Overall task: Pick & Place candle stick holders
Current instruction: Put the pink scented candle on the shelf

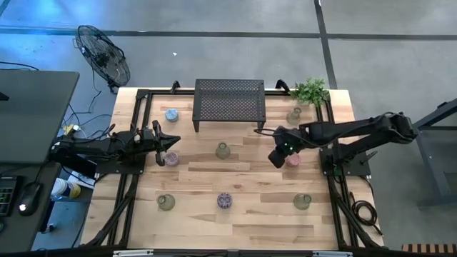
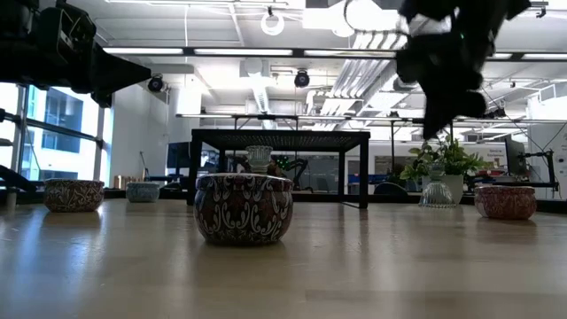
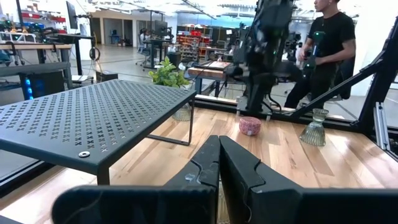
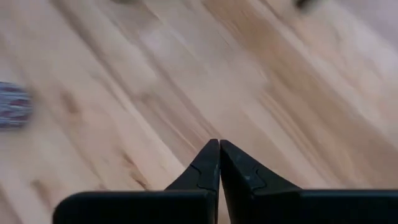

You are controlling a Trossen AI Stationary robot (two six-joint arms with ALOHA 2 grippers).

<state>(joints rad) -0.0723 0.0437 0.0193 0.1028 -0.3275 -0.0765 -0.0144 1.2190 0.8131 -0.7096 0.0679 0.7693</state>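
Note:
Several small round candle stick holders stand on their bases on the wooden table: pale blue (image 1: 171, 114), pink (image 1: 171, 158), clear (image 1: 223, 150), olive (image 1: 295, 115), pink (image 1: 293, 161), olive (image 1: 166, 203), mottled purple (image 1: 225, 200) and olive (image 1: 302, 202). My left gripper (image 1: 171, 141) is shut and empty, raised near the table's left side, just beyond the left pink holder. My right gripper (image 1: 277, 157) is shut and empty, above the table just left of the right pink holder (image 3: 250, 126). Its fingers (image 4: 219, 149) point down at bare wood, with the purple holder (image 4: 12, 106) off to one side.
A black mesh rack (image 1: 230, 102) stands at the table's far middle, with a green plant (image 1: 310, 91) at the far right. Black frame rails (image 1: 136, 128) run along the table's left and right sides. A person in black (image 3: 326, 43) stands beyond the table.

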